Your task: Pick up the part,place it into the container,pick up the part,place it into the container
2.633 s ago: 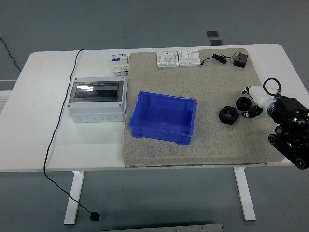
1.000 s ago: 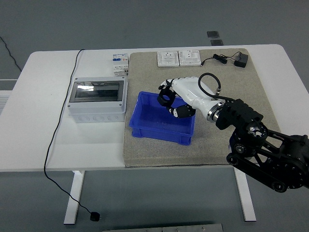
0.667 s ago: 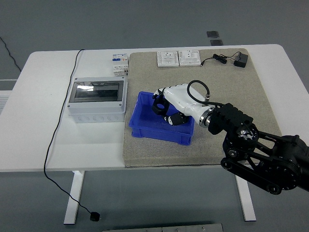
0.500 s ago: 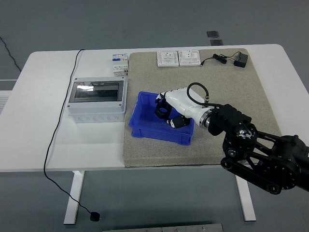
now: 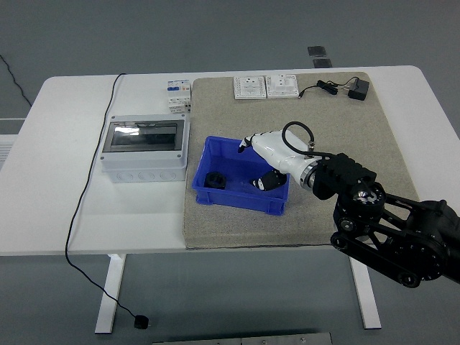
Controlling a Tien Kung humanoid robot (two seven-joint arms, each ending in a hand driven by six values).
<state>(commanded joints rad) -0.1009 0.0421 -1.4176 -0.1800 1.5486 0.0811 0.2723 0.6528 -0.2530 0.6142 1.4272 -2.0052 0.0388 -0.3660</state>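
Inside blue plastic bin (image 5: 277, 206) — black ring-shaped part (image 5: 213, 180); robot hand (image 5: 260, 162) empty, fingers loose.

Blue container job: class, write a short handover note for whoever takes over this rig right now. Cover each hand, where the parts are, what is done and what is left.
Right hand: over the blue container, fingers open, holding nothing.
Left hand: not in view.
Parts: one black nut lies in the container's left end. No other loose part shows on the grey mat; the hand may hide something beneath it.
Done: one part placed.
Left: withdraw the hand, pick up the second part from the mat and place it in the bin.
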